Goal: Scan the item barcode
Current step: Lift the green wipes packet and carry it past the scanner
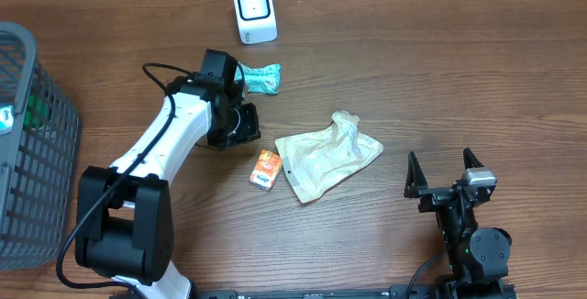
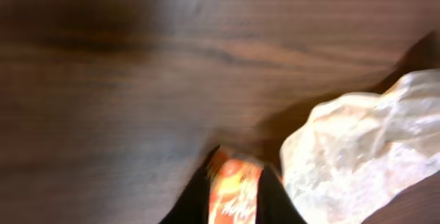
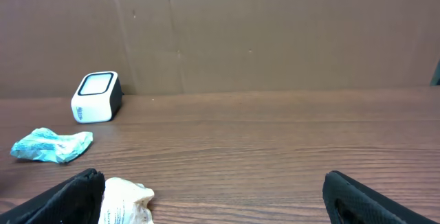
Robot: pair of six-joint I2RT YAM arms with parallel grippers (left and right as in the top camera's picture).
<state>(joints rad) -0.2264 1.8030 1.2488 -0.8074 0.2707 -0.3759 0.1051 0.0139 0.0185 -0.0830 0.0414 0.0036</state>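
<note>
The small orange snack packet (image 1: 266,169) lies flat on the brown wooden desk (image 1: 413,79), near the middle, just beside the crumpled beige plastic bag (image 1: 326,157) and well short of the white box-shaped barcode scanner (image 1: 254,10) at the far edge. Its long axis runs roughly towards and away from the scanner, tilted a little, with the far end just short of the left tool (image 2: 237,165). In the blurred wrist view that tool's two dark fingers stand close together with the packet in view between them, but they are above the packet and hold nothing. The right tool (image 1: 440,157) rests with its fingers wide apart, holding nothing.

The hold is on one end only, so the packet could swing or slip out when it is lifted. Which face carries the barcode cannot be told, so the code may end up turned away from the scanner window. The crumpled teal wrapper (image 1: 260,78) lies between packet and scanner and could be knocked, and the bag might be dragged along.
</note>
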